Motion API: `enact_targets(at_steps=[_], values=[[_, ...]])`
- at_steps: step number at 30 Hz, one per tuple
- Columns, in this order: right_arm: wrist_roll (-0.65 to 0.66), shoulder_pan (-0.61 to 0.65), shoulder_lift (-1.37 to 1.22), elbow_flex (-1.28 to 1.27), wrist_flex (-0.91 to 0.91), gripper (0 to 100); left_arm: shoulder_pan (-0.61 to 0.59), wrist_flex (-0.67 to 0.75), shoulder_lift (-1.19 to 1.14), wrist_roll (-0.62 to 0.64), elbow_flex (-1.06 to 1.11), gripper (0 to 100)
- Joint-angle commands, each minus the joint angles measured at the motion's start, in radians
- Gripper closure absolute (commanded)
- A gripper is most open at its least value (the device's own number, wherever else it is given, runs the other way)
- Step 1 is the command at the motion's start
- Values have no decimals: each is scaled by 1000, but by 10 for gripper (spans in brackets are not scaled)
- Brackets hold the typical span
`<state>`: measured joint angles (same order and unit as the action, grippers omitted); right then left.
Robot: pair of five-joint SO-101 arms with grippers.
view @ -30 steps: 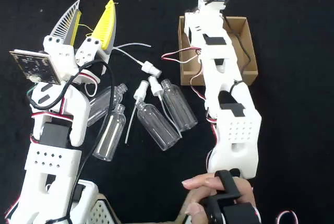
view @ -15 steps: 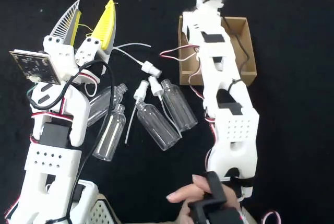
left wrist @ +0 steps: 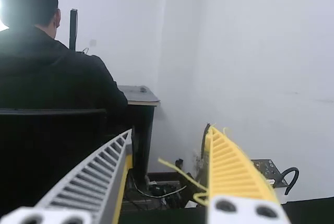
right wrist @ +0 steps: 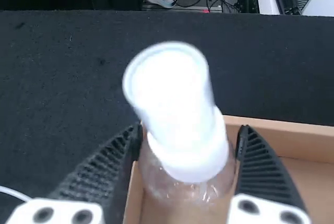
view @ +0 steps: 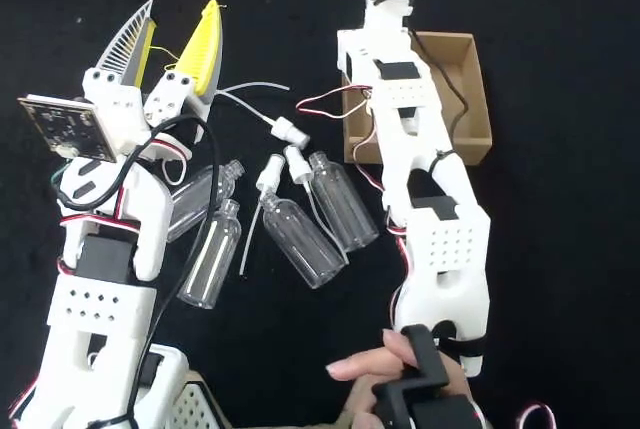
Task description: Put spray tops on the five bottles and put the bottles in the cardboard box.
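The right jaws have opened around a bottle [right wrist: 175, 109] just below its white top and let it go at the edge of the box [right wrist: 292, 140]. The right arm [view: 415, 139] stretches over that box. The left jaws gape wide, holding nothing, raised off the worktop [view: 560, 249]. Four more bottles [view: 300, 239] lie on their sides between the arms, with spray tops [view: 290, 132] near their necks.

Looking down on table [view: 560, 249] from high; peering level past left gripper [left wrist: 169, 131] into room [left wrist: 250, 51]; hugging box [right wrist: 292, 132] from right wrist, sharing it with high.
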<state>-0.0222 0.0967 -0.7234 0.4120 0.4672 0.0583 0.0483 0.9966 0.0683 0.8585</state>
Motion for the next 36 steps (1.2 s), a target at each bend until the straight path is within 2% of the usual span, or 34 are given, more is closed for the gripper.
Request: enact_targets(at_steps=[1,10,16,26,36], values=[[-9,-5,15,62,9,698,-2,21,-8,3,-64,787],[-9,-3,18,62,14,676,-1,21,-11,3,-64,787],[-58,-8,113,61,132,672,1,21,-11,3,-64,787],[-66,-28,236,54,276,672,1,21,-5,3,-59,787],[-60,-32,377,56,531,676,1,21,-3,3,-61,787]])
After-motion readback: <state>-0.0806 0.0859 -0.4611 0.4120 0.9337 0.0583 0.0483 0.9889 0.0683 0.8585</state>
